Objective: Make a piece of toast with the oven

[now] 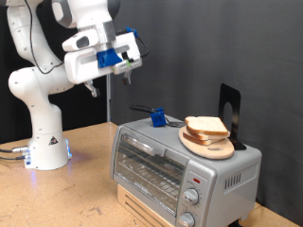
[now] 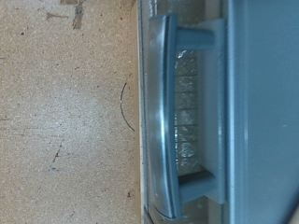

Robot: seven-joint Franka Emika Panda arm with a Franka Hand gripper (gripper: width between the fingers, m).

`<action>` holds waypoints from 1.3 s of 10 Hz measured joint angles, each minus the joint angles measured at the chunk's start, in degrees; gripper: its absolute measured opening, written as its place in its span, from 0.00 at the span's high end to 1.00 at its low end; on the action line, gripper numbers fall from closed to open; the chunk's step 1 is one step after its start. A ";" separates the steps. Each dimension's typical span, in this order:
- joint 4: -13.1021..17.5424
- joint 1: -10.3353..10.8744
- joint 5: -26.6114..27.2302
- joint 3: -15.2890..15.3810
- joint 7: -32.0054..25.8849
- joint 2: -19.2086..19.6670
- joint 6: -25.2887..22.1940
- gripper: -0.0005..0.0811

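Your claw (image 1: 95, 90) hangs high in the exterior view's upper left, well above the worktop (image 1: 85, 194) and well apart from the oven (image 1: 180, 165); it is wide open. Two slices of bread lie stacked on a round wooden board (image 1: 208, 144) atop the oven. The wrist view shows the oven's door handle (image 2: 161, 112), door closed.
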 joint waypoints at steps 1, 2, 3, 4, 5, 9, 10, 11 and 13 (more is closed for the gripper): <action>-0.67 0.00 -0.13 0.09 0.00 1.16 1.77 0.01; -1.06 0.00 -0.13 0.17 0.02 2.17 2.82 0.01; -1.09 0.00 -0.13 0.22 0.02 2.94 3.46 0.01; -1.09 0.00 -0.09 0.22 0.02 2.92 3.39 0.01; -1.05 0.00 0.66 0.21 0.02 2.90 2.72 0.01; -1.35 0.00 0.28 2.14 7.53 4.21 0.13 0.01; -1.44 0.00 -0.10 2.75 9.32 5.22 0.39 0.01; -1.59 0.00 -0.38 3.21 10.67 6.29 1.51 0.01; -2.09 -0.01 -1.00 3.67 11.83 8.25 3.63 0.01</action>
